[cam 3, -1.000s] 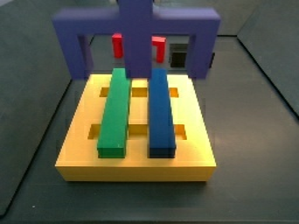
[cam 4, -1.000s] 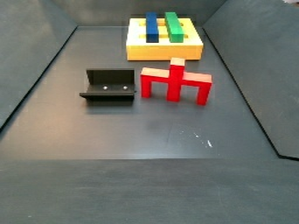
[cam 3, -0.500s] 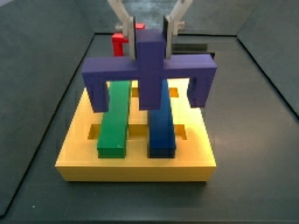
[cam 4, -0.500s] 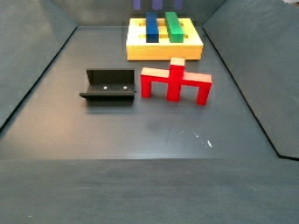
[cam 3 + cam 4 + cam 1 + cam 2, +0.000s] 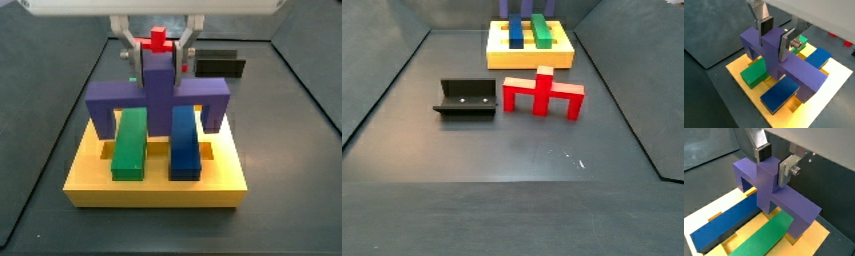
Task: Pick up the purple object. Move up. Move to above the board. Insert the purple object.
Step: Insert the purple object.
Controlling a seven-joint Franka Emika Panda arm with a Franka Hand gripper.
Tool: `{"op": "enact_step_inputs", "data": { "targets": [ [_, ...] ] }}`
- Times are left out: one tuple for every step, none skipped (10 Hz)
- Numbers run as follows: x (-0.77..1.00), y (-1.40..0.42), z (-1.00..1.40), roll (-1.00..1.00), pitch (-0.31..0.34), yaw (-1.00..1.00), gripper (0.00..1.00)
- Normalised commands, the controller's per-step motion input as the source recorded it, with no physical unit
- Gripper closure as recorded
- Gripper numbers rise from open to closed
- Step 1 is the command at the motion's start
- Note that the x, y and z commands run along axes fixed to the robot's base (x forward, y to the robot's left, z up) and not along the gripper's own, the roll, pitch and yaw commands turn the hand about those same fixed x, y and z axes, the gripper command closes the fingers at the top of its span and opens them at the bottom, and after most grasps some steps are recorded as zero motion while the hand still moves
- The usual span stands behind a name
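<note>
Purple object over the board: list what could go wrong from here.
1. The gripper grips only the stub of the purple object, so any contact may twist the piece between the fingers.
2. Its legs straddle the green bar and blue bar; a slight offset could land one on a bar, not in the board.
3. Releasing before it seats may leave it tilted.

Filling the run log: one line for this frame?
phase: insert | end effector: shut on matte purple blocky piece, above board | large yellow slotted board: holds green bar, blue bar | seated: cannot tell
</note>
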Motion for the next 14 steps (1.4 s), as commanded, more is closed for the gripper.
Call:
{"op": "enact_step_inputs", "data": {
  "targets": [
    [0.0, -0.11, -0.27, 0.0, -0.027, 0.05, 1.0],
    [-0.02, -0.07, -0.25, 0.0, -0.016, 0.03, 1.0],
    [0.0, -0.05, -0.24, 0.0, -0.001, 0.02, 1.0],
    [0.0, -0.01, -0.25, 0.0, 0.0, 0.01, 1.0],
    [0.06, 0.0, -0.25, -0.01, 0.0, 0.01, 1.0],
    [0.01, 0.0, -0.27, -0.02, -0.01, 0.0, 1.0],
    [0.06, 0.0, -0.26, -0.02, -0.006, 0.0, 1.0],
    [0.1, 0.0, -0.21, -0.01, 0.0, 0.0, 1.0],
    [0.04, 0.0, -0.13, -0.04, 0.0, 0.0, 1.0],
    [0.0, -0.02, 0.0, -0.17, -0.031, -0.1, 1.0],
    [0.0, 0.0, 0.0, -0.23, -0.047, -0.15, 1.0],
    [-0.05, 0.0, 0.0, -0.25, -0.051, -0.21, 1.0],
    [-0.09, 0.0, 0.0, -0.25, -0.057, -0.25, 1.0],
    [-0.03, 0.0, -0.02, -0.21, -0.051, -0.28, 1.0]
  ]
}}
